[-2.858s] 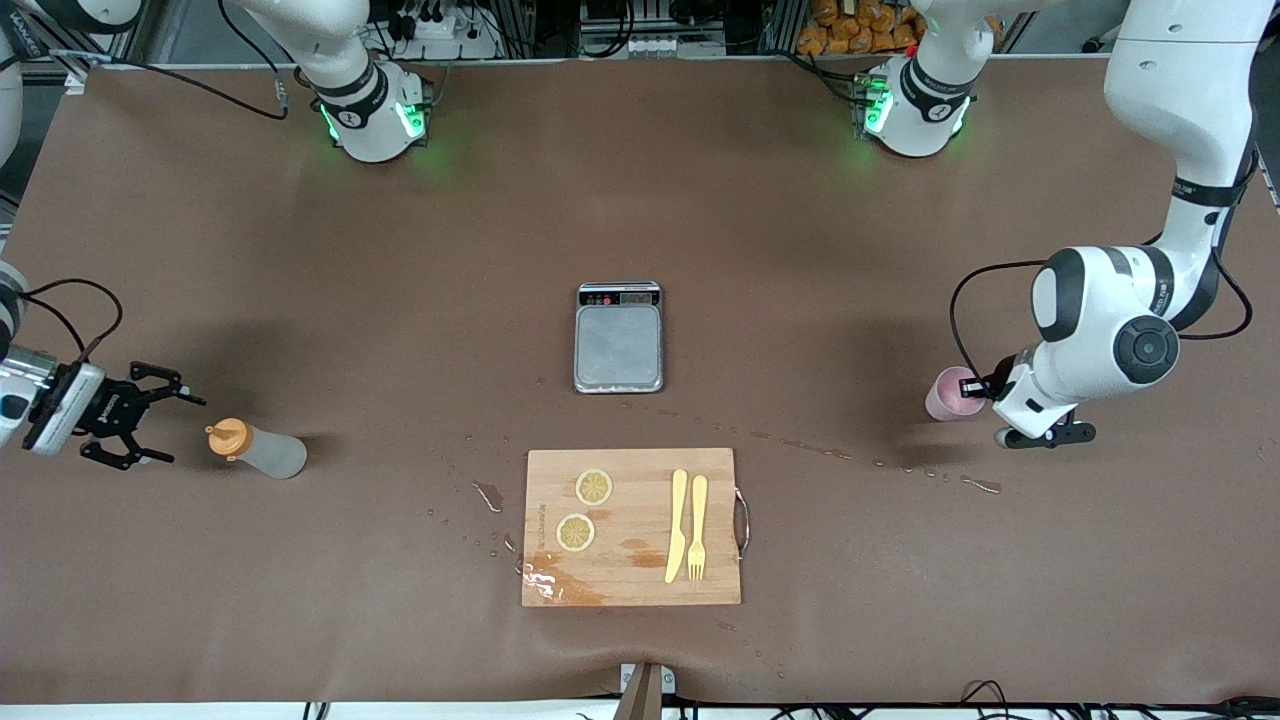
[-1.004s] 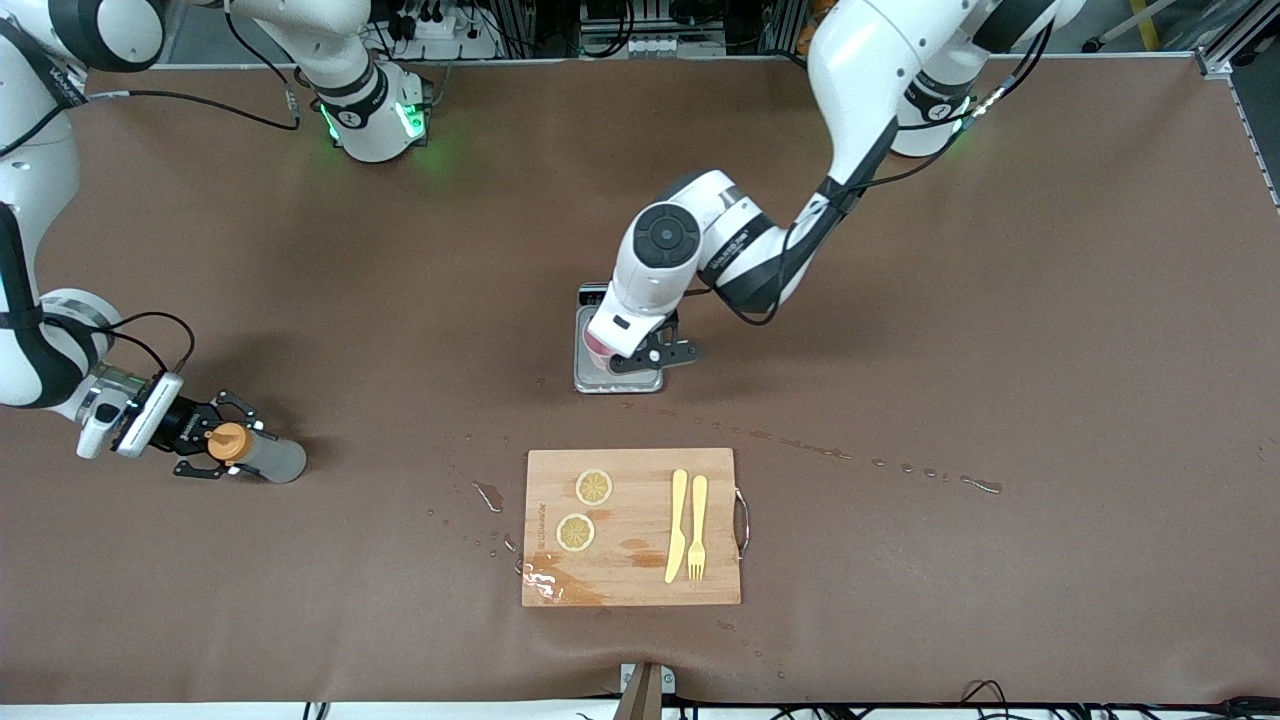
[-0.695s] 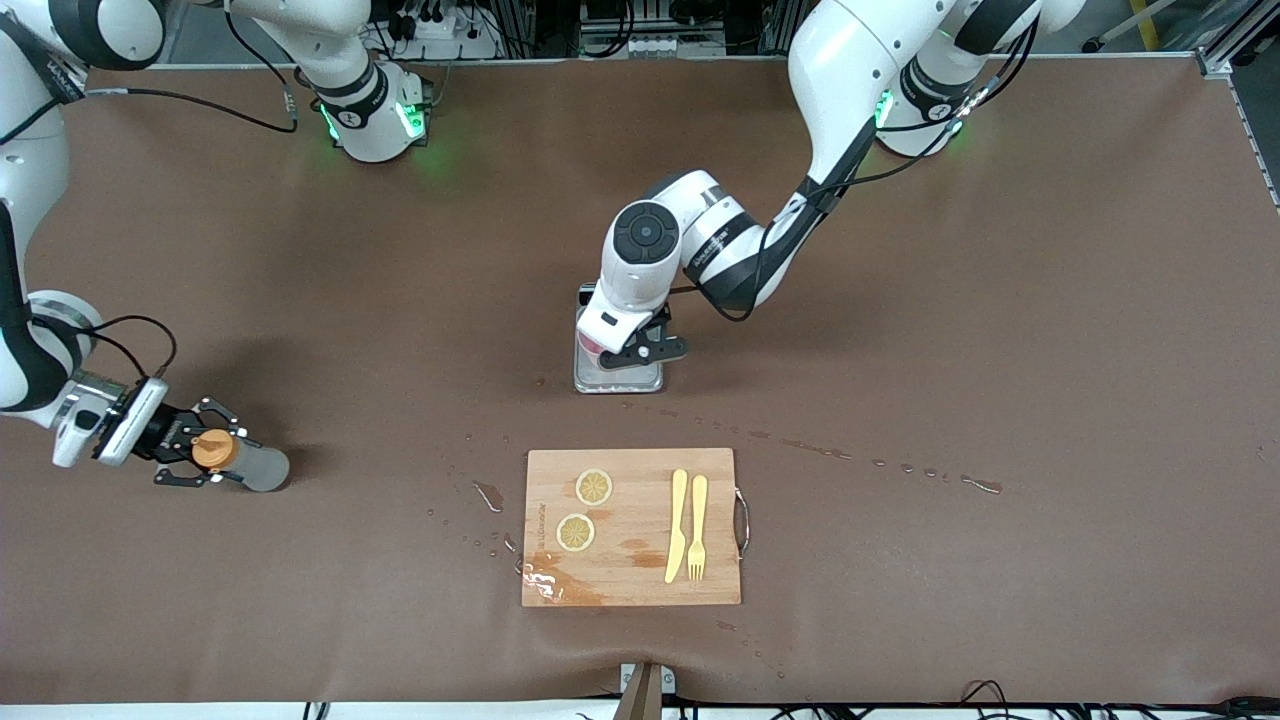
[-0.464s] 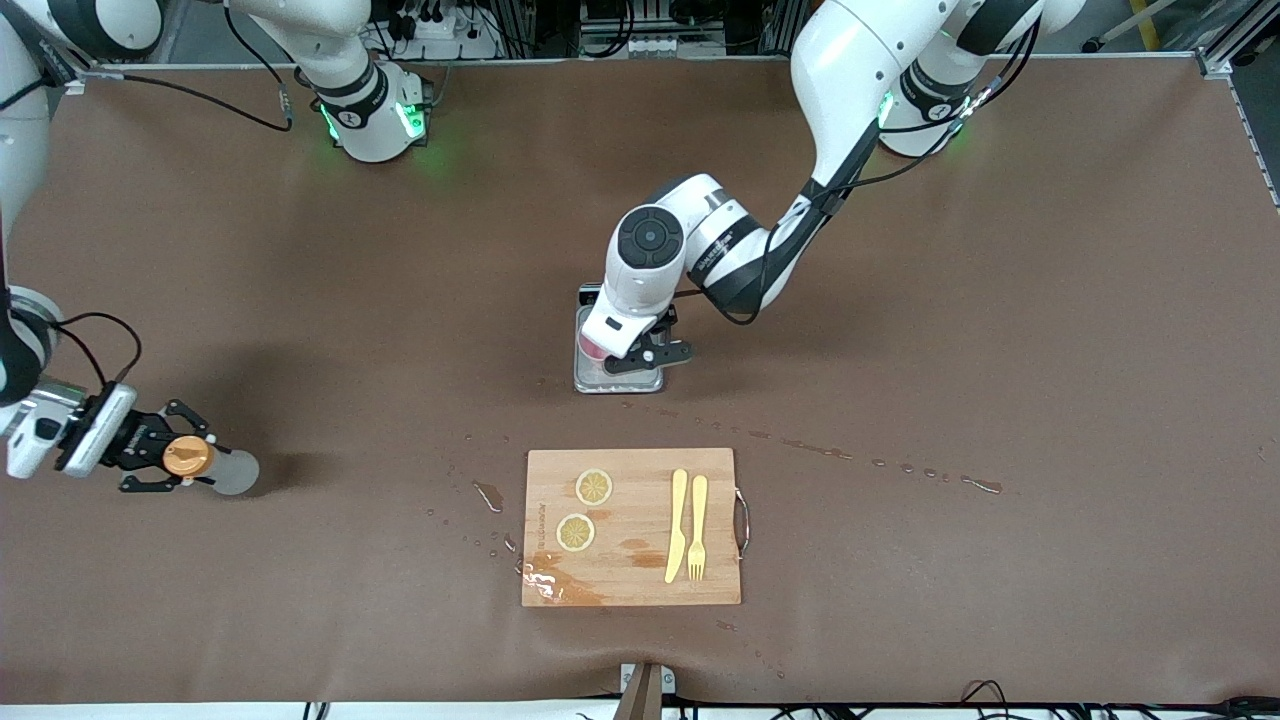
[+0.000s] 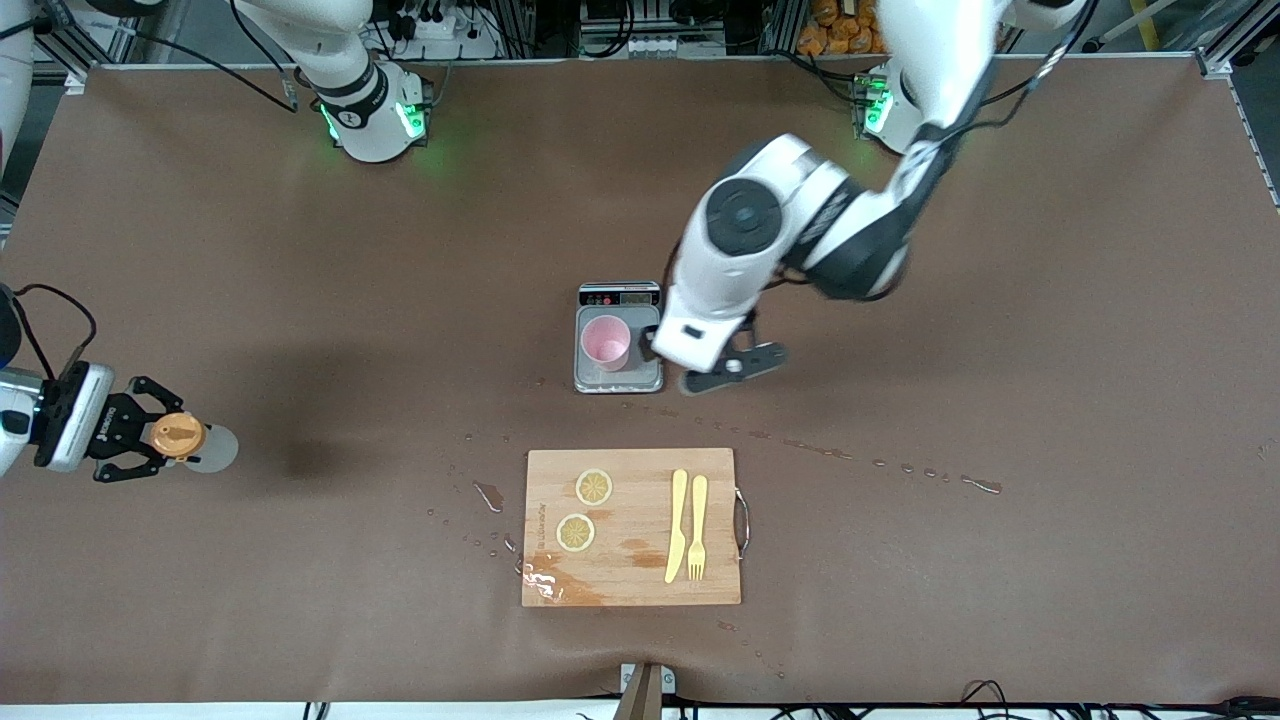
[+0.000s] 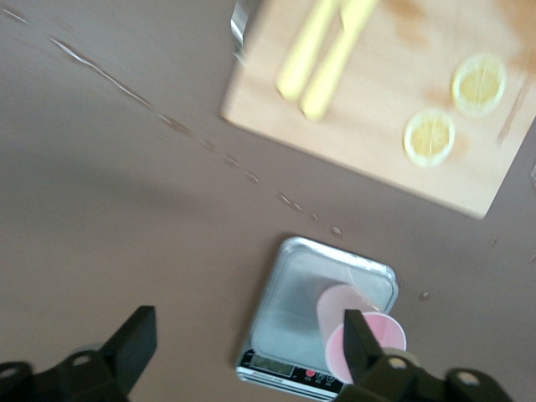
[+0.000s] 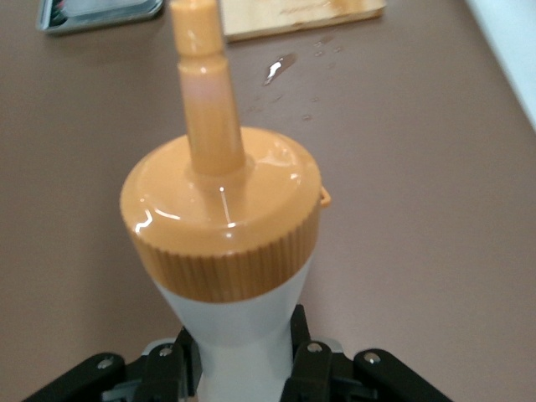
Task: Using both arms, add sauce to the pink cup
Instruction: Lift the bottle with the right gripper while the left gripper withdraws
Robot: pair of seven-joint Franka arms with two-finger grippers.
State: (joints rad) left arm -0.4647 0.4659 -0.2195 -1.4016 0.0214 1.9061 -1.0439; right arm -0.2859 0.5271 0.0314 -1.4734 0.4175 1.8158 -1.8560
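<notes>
Toward the right arm's end of the table, hanging over the brown mat and holding the sauce bottle (image 5: pixel 190 440) in the right gripper (image 5: pixel 150 437), fingers (image 7: pixel 306 358) squeezing tight on the translucent body just under the orange cap. Carrying it clear of the mat, tilted, base farthest from the wrist, nozzle pointing up and, in the right wrist view, aiming roughly toward the kitchen scale (image 5: pixel 620 375). Standing upright on that scale's platform near the middle of the table: the pink cup (image 5: pixel 606 343), mouth up, apparently empty, toward the platform's right-arm edge. Lying well apart from the bottle, toward the left arm's end, so calling for a long sideways carry before any tipping of the nozzle over the rim, judging by the layout. Hovering over the scale's edge toward the left arm's end: the left gripper (image 5: pixel 695 358), jaws spread wide, gripping nothing, with the cup just beside 1 finger (image 6: pixel 360 352) and not between the 2. Being the nearer arm to the cup by far, yet carrying no sauce. Counting: 1 bottle, 1 cup, 1 scale, 1 wooden cutting board (image 5: pixel 630 580) nearer the front camera than the scale, bearing 2 lemon slices (image 5: pixel 594 487), 1 yellow knife (image 5: pixel 677 525) and 1 yellow fork (image 5: pixel 697 525); also a scatter of liquid drops (image 5: pixel 487 495) wetting the mat around the board.
</notes>
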